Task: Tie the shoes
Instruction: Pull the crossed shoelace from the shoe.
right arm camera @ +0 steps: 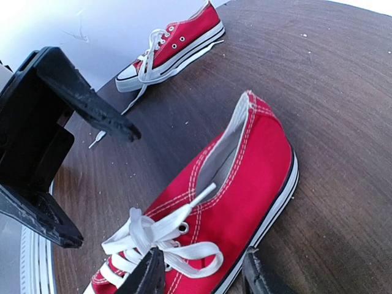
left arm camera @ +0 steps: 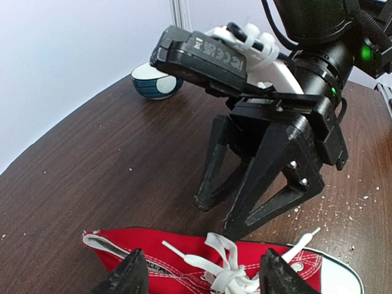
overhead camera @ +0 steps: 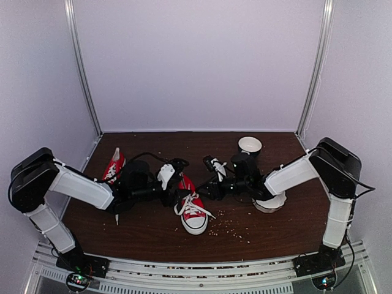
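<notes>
Clock directions are taken from the overhead view, with 12 o'clock away from the arm bases.

The first shoe (overhead camera: 193, 214) is seen standing on its sole at the middle of the brown worktop (overhead camera: 153, 236), slightly toward 6 o'clock. Its long axis runs nearly 12 to 6. The white toe cap is pointed at 6 o'clock and the open heel at 12, leaning a little toward 11. Its white laces (right arm camera: 159, 236) are tied in a bow over the tongue, with ends splayed out toward 3 and 9 o'clock.

The second shoe (overhead camera: 113, 165) is set well apart at the 9 o'clock edge of the worktop, close to the wall. Its long axis is tilted slightly, about 1 to 7. In the right wrist view its toe is turned the same way as the first shoe's, and a lace is trailed from it toward 6 o'clock.

The left fingers (left arm camera: 131, 275) are held wide apart above the first shoe, and nothing is gripped. The right fingers (right arm camera: 150, 275) are set narrower, with a gap between them over the loops. Contact with the laces cannot be told.

A white bowl (overhead camera: 250, 145) is placed toward 1 o'clock, and crumbs (overhead camera: 229, 229) are scattered at about 5 o'clock.
</notes>
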Available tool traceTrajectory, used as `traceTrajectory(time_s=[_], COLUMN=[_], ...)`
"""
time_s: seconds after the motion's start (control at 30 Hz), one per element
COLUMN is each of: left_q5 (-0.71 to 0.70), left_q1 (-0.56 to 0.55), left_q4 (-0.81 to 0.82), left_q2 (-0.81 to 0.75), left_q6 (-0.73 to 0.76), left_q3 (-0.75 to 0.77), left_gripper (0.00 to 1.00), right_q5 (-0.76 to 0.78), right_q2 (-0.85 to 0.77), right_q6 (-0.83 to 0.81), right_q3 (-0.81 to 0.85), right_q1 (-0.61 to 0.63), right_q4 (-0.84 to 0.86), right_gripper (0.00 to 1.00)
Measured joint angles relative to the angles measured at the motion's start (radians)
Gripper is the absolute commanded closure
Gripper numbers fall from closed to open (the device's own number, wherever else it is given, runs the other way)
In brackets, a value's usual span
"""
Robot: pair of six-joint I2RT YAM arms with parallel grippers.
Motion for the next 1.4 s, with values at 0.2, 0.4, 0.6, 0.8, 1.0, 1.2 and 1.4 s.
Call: traceTrajectory(time_s=[0.2, 0.4, 0.6, 0.8, 1.0, 1.2, 1.4], left_q5=[-0.011, -0.040, -0.068, -0.074, -0.073, -0.060, 0.000], left_q1=[0.003, 0.014, 0.030, 0.035, 0.036, 0.036, 0.036], left_q4=[0.004, 0.004, 0.007, 0.003, 0.003, 0.004, 0.002], left_q2=[-0.001, -0.003, -0.010, -0.014, -0.014, -0.013, 0.000], left_q6=[0.001, 0.001, -0.005, -0.014, -0.020, -0.021, 0.010], left_q3=[0.001, -0.035, -0.082, -0.100, -0.100, -0.102, -0.111], left_gripper=[0.53, 0.54, 0.50, 0.49, 0.50, 0.39, 0.19], right_q5=[-0.016, -0.042, -0.043, -0.073, -0.094, -0.098, -0.083], right_q2=[0.011, 0.078, 0.131, 0.166, 0.169, 0.167, 0.127], right_q6=[0.045, 0.108, 0.131, 0.143, 0.143, 0.156, 0.136], right_q3=[0.077, 0.184, 0.210, 0.243, 0.249, 0.243, 0.216], right_q1=[-0.006, -0.004, 0.006, 0.019, 0.024, 0.019, 0.000], right_q4=[-0.013, -0.010, -0.051, -0.083, -0.094, -0.090, -0.108], right_gripper=[0.59, 0.58, 0.57, 0.63, 0.94, 1.00, 1.00])
